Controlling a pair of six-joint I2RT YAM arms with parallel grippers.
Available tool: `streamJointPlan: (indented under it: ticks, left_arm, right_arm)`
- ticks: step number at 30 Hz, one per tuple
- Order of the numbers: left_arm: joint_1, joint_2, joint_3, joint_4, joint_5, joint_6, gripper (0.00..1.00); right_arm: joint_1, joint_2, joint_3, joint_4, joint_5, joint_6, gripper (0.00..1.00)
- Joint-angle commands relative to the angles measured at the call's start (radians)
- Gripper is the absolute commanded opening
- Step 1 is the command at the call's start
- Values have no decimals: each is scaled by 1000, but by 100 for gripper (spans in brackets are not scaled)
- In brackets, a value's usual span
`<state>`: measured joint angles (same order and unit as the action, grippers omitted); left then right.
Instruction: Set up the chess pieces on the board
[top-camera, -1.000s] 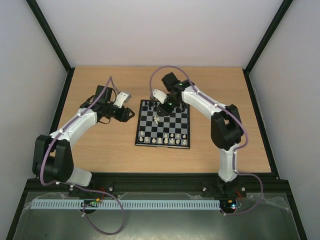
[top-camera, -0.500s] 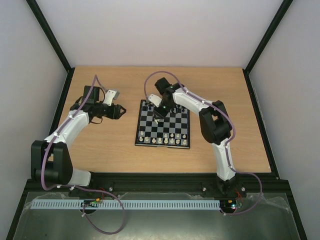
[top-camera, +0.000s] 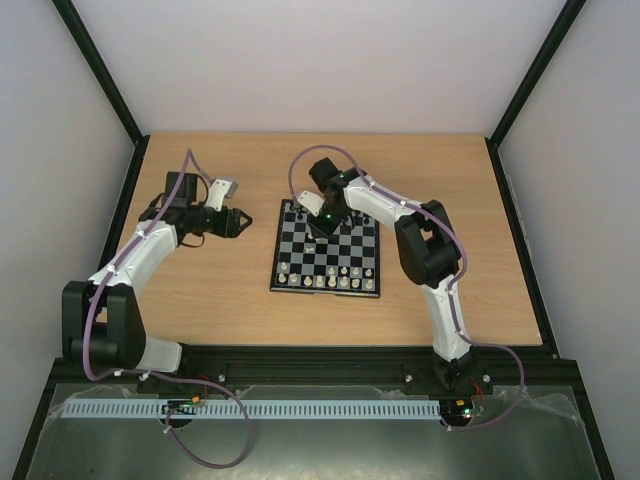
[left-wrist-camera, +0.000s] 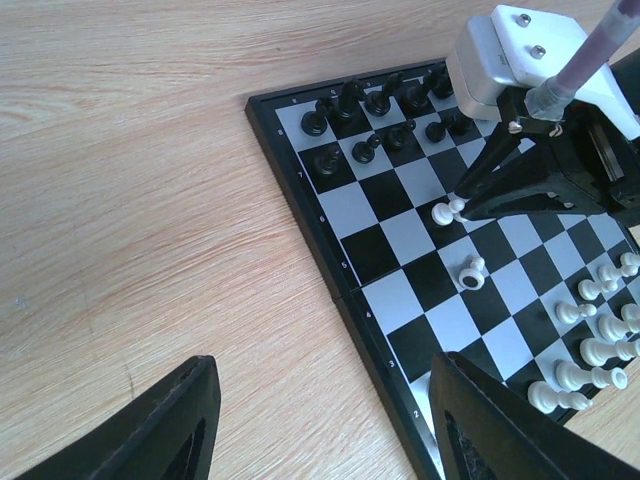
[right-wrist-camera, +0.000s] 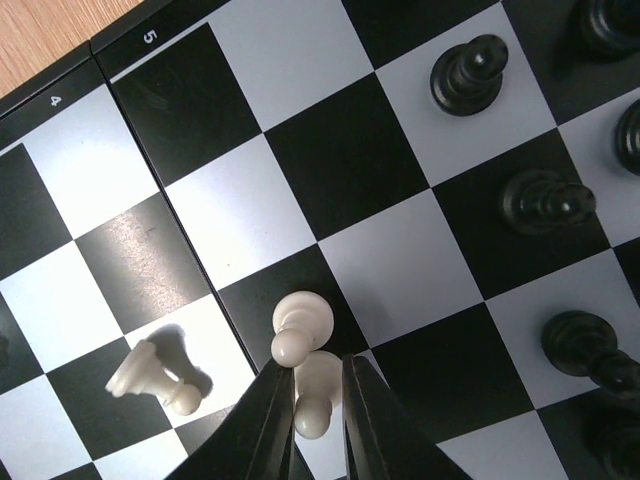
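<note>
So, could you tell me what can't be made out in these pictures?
Right wrist: whether the right gripper pinches the white pawn between its fingers; the fingers hide the contact.
Top external: the chess pieces are too small to identify; the right arm covers some of the board's far squares.
Left wrist: the left gripper and the frame edge cut off the board's near corner.

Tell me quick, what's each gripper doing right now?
Left gripper: open, holding nothing.
Right gripper: closed on a white pawn.
</note>
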<state>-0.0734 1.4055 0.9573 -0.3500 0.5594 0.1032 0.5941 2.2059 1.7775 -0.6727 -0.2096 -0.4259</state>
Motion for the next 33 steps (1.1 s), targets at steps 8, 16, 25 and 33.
streamJointPlan:
  ticks: [8,16,25,33]
  left_arm:
    - [4,-19,-27,22,23,-10,61]
    - [4,-23,-34,30,27,-13,61]
    - [4,-20,-37,31,30,-16,61]
    - [4,-16,-37,34,34,-19,61]
  right_arm:
    - [1,-97,-44,-40,-13,0,11]
    - [37,-198,-142,-47,-63,-10,11]
    - [109,-280,-294,-31,-85,-52,11]
    - [114,-260,-323,-20,-75,-48,11]
